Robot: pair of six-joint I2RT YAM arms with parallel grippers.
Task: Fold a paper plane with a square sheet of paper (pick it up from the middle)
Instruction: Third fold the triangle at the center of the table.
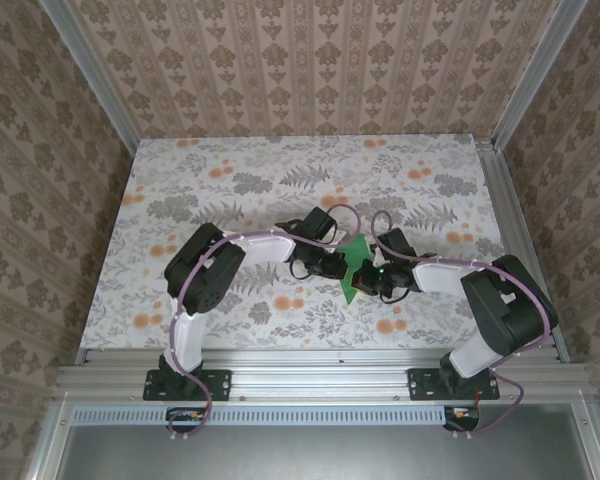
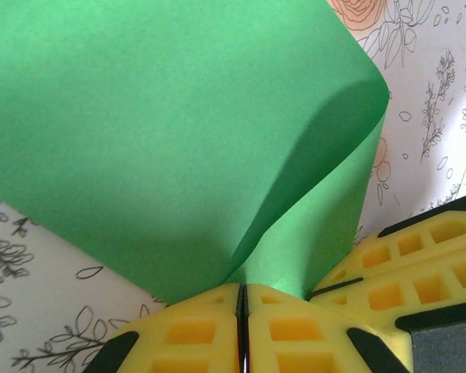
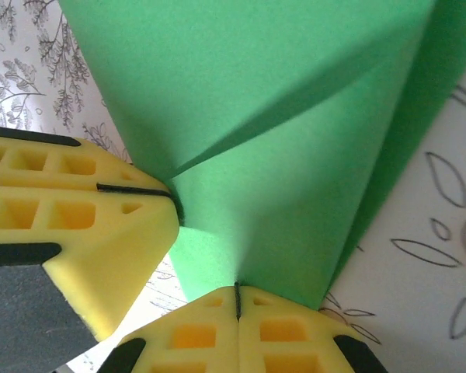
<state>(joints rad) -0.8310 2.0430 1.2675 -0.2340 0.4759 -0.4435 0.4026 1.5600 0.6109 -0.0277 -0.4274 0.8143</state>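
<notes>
nearest in, the left fingers (image 2: 249,301) and right fingers (image 3: 245,305) meet almost tip to tip over the middle of the floral worktop (image 1: 280,170). both pairs are pressed together, each clamped on the same edge of the square sheet of paper (image 2: 179,140), just beside each other. past them the green sheet bows and curls, not flat. can't tell if it touches the worktop.

Paper (image 2: 140,116) is bright green, left tool (image 2: 242,299) and right tool (image 3: 238,299) yellow, table (image 1: 230,180) floral grey-and-orange, walls (image 1: 310,60) beige damask
</notes>
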